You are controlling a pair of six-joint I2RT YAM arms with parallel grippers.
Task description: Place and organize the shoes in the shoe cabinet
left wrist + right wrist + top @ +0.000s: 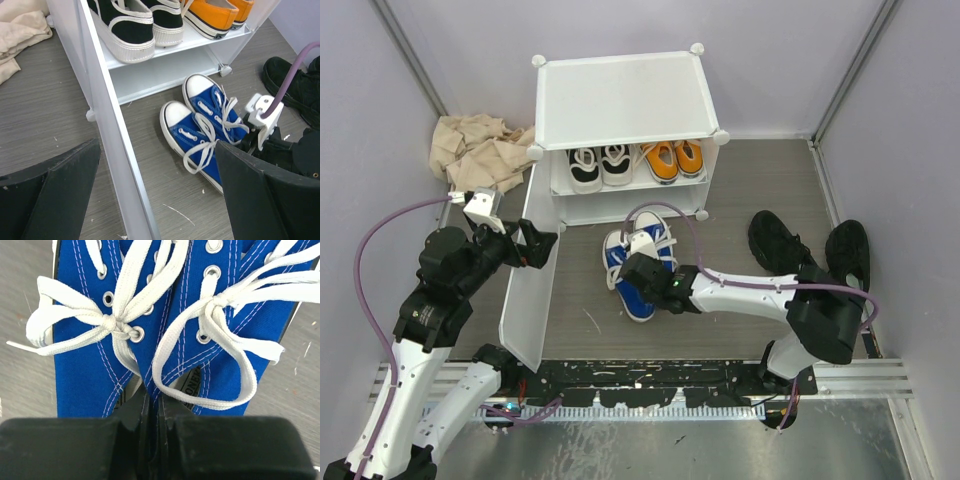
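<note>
Right hand [152,407] pinches narrowly the adjoining collars of the blue shoes [638,265], mid-bench, evidently so both lift as one. Left hand [538,243], fingers wide, straddles the door [523,290] of the shoe cabinet [620,100] about halfway along, seemingly to hold it open.

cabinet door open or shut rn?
Open. The door is swung out toward the arms, and the black shoes and orange shoes show inside the cabinet.

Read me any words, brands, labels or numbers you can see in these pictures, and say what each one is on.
"ONE": printed on the insole of one of the blue shoes; laces and the shoe's upper hide the rest of the word.
No other text can be read in any view.
</note>
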